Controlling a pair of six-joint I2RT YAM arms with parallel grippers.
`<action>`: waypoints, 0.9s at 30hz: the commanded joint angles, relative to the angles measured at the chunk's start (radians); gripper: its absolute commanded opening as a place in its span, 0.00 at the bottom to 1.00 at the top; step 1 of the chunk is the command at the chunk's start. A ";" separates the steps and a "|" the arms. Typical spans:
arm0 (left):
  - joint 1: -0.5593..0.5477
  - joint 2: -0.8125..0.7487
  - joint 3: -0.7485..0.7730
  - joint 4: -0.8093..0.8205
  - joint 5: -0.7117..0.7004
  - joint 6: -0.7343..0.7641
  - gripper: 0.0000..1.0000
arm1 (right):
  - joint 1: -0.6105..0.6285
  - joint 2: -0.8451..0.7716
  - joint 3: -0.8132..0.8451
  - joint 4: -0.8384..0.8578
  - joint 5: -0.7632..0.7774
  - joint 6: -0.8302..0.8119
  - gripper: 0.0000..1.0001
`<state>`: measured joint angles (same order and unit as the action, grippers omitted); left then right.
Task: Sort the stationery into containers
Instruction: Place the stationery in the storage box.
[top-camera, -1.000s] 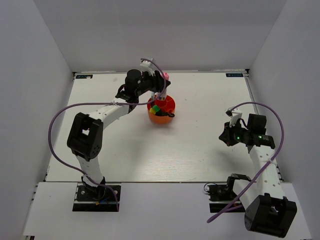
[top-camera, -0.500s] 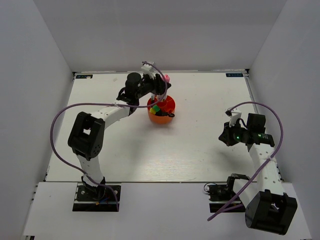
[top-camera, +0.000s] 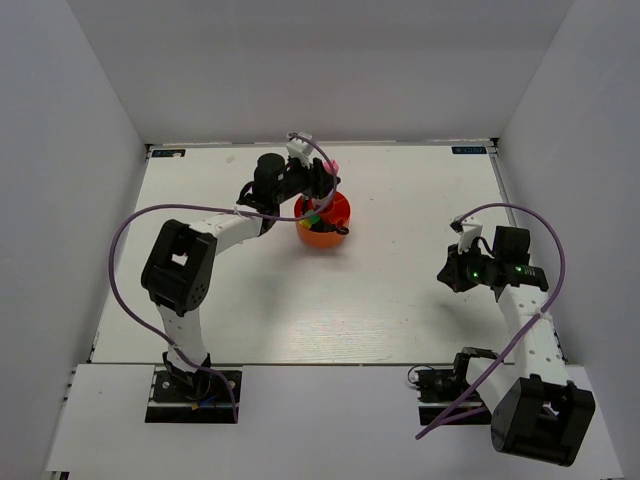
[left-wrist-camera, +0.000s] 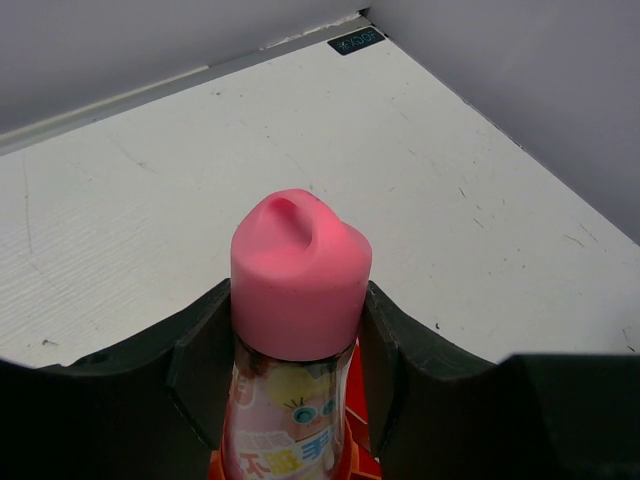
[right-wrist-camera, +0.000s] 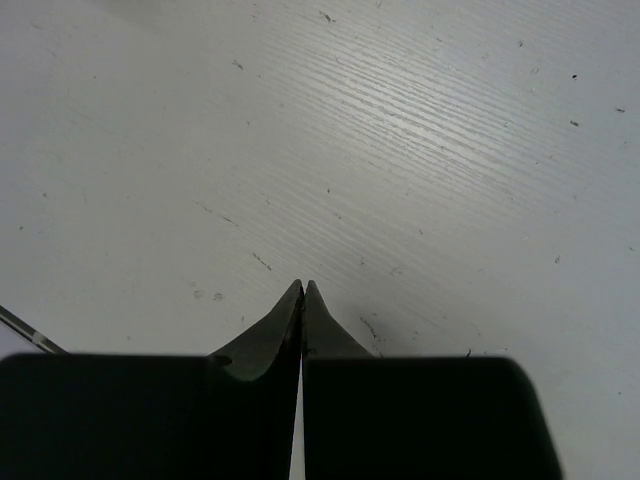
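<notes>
The round orange-red organiser (top-camera: 327, 235) stands at the back middle of the table, with green and yellow marker caps (top-camera: 311, 215) and a black scissors handle (top-camera: 345, 229) showing in it. My left gripper (top-camera: 322, 186) is shut on the clear pink-capped tube (top-camera: 333, 165), held upright right above the organiser. In the left wrist view the tube (left-wrist-camera: 298, 290) sits between my fingers (left-wrist-camera: 200, 350), and the orange rim (left-wrist-camera: 362, 440) shows just below. My right gripper (top-camera: 447, 270) is shut and empty over bare table at the right; its tips (right-wrist-camera: 302, 290) touch.
White walls enclose the table on three sides. A thin pale rod-like thing (right-wrist-camera: 22, 329) shows at the left edge of the right wrist view; I cannot tell what it is. Purple cables loop from both arms.
My left gripper has carried the pink-capped tube slightly nearer and lower over the organiser. The right arm has barely moved.
</notes>
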<state>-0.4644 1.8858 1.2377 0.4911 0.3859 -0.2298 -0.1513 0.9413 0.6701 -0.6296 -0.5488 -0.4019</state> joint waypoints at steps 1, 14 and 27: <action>0.007 -0.007 0.008 0.061 0.007 0.021 0.00 | -0.005 0.007 -0.004 0.013 0.000 -0.014 0.00; 0.009 -0.016 -0.098 0.237 0.005 0.017 0.00 | -0.005 0.017 -0.004 0.014 0.000 -0.017 0.00; 0.007 -0.053 -0.181 0.270 -0.018 0.000 0.52 | -0.005 0.021 -0.003 0.010 0.000 -0.018 0.00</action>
<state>-0.4618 1.8938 1.0683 0.7464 0.3763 -0.2260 -0.1513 0.9581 0.6701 -0.6289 -0.5453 -0.4046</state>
